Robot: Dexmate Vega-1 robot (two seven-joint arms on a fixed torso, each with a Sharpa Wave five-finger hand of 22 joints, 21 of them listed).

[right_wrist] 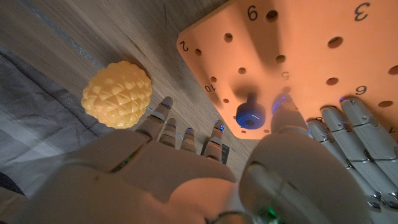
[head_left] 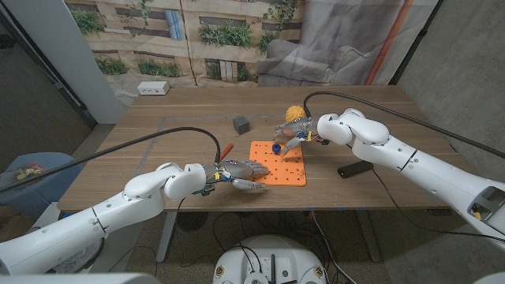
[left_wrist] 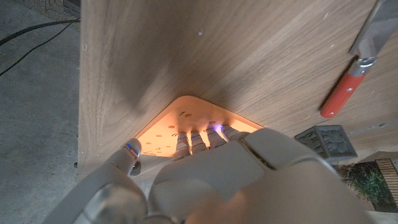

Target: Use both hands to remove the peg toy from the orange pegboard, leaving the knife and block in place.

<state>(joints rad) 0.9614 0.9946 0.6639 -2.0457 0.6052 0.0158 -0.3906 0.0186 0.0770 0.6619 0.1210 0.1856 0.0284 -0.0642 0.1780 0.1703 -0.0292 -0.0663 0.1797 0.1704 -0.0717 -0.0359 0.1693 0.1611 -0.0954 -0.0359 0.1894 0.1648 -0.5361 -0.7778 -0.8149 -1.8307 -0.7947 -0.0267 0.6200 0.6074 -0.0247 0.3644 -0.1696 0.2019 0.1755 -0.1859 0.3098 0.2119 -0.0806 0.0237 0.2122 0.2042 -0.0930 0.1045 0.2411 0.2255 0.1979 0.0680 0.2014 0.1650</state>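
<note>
The orange pegboard (head_left: 282,170) lies on the table in front of me. A blue peg toy (head_left: 275,147) stands in a hole near its far edge. My left hand (head_left: 237,174) presses its outstretched fingers on the board's near left corner (left_wrist: 177,118). My right hand (head_left: 293,131) hovers at the far edge over the peg (right_wrist: 250,115). Its thumb (right_wrist: 283,107) sits just beside the peg, and its fingers (right_wrist: 186,134) reach past the board's edge without gripping. The red-handled knife (head_left: 225,149) lies left of the board, and the grey block (head_left: 241,124) stands farther back.
A yellow bumpy ball (head_left: 295,113) sits just behind my right hand, also seen as the ball (right_wrist: 118,93) close to its fingers. A black object (head_left: 354,168) lies right of the board. A white box (head_left: 153,88) stands at the far left.
</note>
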